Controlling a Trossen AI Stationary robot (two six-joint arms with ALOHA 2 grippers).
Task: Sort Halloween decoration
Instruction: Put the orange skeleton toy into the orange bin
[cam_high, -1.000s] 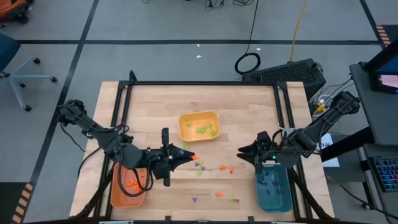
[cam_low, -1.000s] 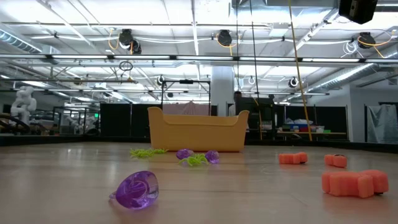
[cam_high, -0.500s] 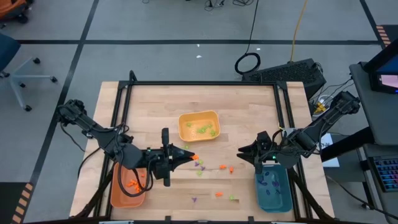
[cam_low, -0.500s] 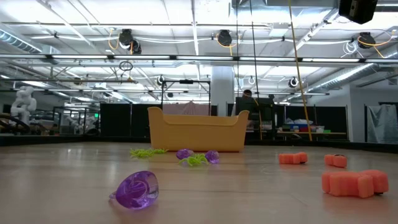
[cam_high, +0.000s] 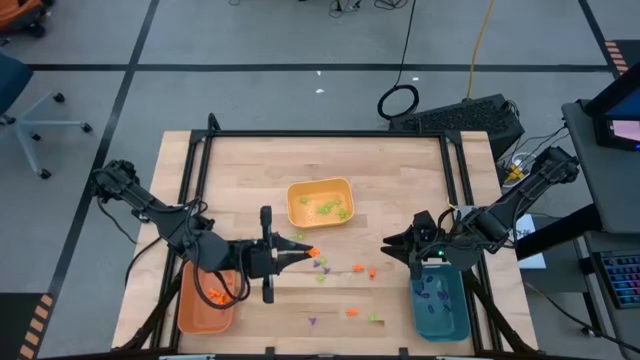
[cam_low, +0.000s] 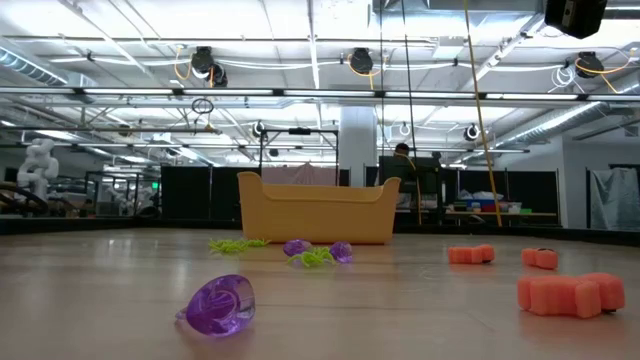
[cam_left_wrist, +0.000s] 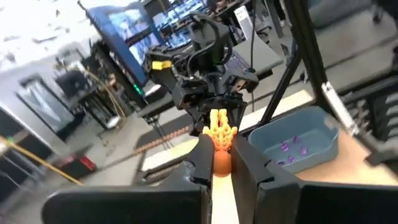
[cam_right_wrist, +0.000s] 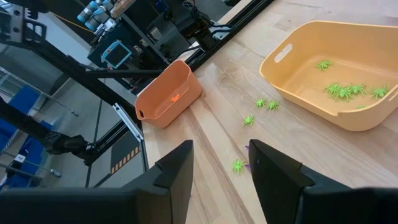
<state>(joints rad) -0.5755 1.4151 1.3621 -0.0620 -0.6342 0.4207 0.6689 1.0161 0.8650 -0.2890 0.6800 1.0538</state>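
Note:
Small orange, green and purple decoration pieces (cam_high: 357, 268) lie scattered on the table between the trays, and the low view shows a purple piece (cam_low: 218, 303) and orange ones (cam_low: 570, 293) close up. My left gripper (cam_high: 303, 250) reaches past the orange tray (cam_high: 205, 300) toward the table's middle, shut on one orange piece (cam_left_wrist: 219, 134). My right gripper (cam_high: 390, 243) hovers open by the teal tray (cam_high: 440, 305), which holds purple pieces. Green pieces lie in the yellow tray (cam_high: 320, 202). My left gripper pinches the orange piece by its lower part (cam_left_wrist: 221, 158) between the two fingers (cam_left_wrist: 204, 163). The fingers lie about level and point toward the table's right side. The piece's fingered top (cam_left_wrist: 219, 124) sticks out beyond the fingertips.
The yellow tray (cam_right_wrist: 329, 68) sits toward the table's far middle, with a few green pieces (cam_right_wrist: 258, 106) on the wood beside it. The orange tray (cam_right_wrist: 168, 93) stands at the near left and the teal tray (cam_left_wrist: 298, 140) at the near right. A black frame runs along the table's edges.
My left gripper's wrist has turned slightly in place, keeping its hold on the orange piece. The right arm and the loose pieces have stayed put.

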